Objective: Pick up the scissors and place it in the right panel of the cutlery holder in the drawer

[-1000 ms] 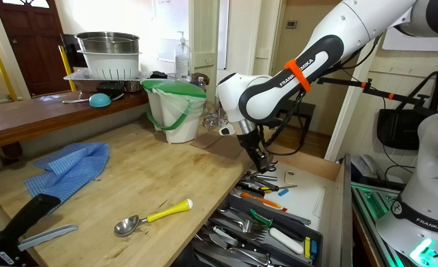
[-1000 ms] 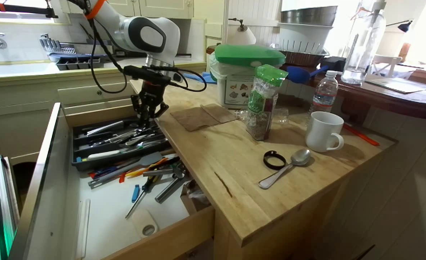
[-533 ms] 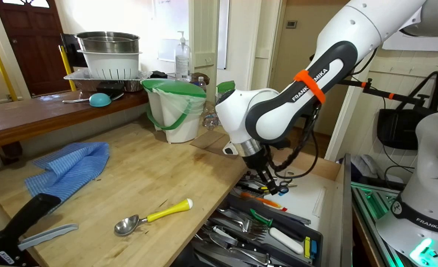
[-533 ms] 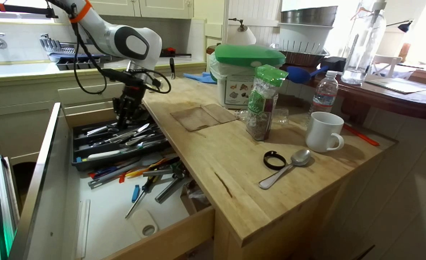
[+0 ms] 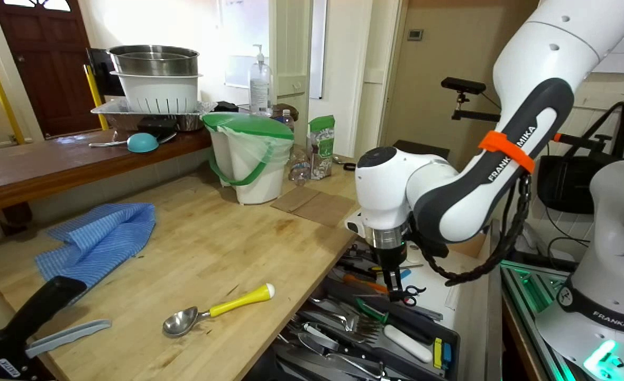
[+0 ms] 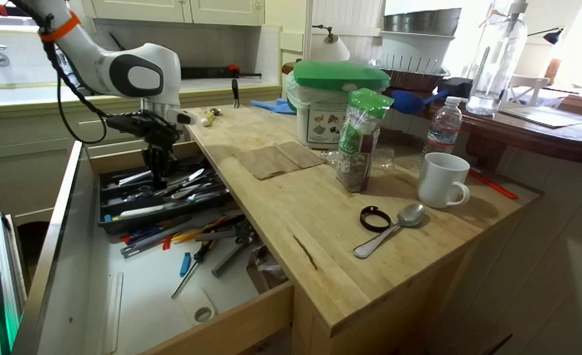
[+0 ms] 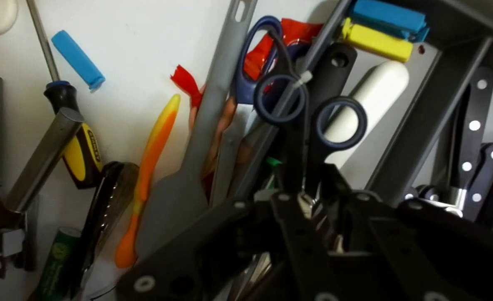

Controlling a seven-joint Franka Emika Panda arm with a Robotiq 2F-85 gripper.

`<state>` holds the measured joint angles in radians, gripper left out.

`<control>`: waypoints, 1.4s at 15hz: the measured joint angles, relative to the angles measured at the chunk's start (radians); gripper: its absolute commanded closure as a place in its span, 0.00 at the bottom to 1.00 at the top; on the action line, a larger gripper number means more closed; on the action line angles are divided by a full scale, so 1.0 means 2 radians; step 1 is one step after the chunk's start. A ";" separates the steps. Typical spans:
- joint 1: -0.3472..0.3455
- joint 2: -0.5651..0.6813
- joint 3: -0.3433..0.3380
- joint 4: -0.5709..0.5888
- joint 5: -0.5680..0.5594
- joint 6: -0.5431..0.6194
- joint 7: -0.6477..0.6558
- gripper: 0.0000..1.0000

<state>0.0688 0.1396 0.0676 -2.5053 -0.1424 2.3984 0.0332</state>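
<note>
My gripper [image 5: 396, 297] points down over the open drawer [image 6: 143, 291], at the near edge of the dark grey cutlery holder [image 5: 456, 341]. It is shut on the dark-handled scissors [image 5: 416, 291]. In the wrist view the gripper [image 7: 306, 172] clasps the scissors [image 7: 333, 145] by the shanks; both finger loops stick out. The blades are hidden by the fingers. In the wrist view the loops appear over a holder wall and a compartment with a white handle [image 7: 386, 90]. In an exterior view the gripper [image 6: 160, 183] shows above the holder [image 6: 104, 226].
Navy scissors [image 7: 240, 90] lie beside the holder, with a grey spatula [image 7: 175, 209] and an orange tool [image 7: 146, 163]. Yellow and blue clips [image 7: 378, 39] lie in a holder compartment. The wooden counter edge [image 5: 312, 288] runs along the drawer. A dark divider [image 7: 426, 121] separates the compartments.
My gripper has carried the scissors a short way across the drawer and lower. The wrist has turned and stands more upright. The scissors stay in the grip.
</note>
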 measured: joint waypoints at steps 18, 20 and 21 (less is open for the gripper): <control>-0.010 0.026 -0.039 -0.004 0.030 0.112 0.151 0.47; -0.010 0.046 -0.041 0.019 0.023 0.104 0.136 0.32; -0.010 0.055 -0.042 0.030 0.019 0.097 0.131 0.23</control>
<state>0.0488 0.2490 -0.0155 -2.4447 -0.1047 2.5921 0.2944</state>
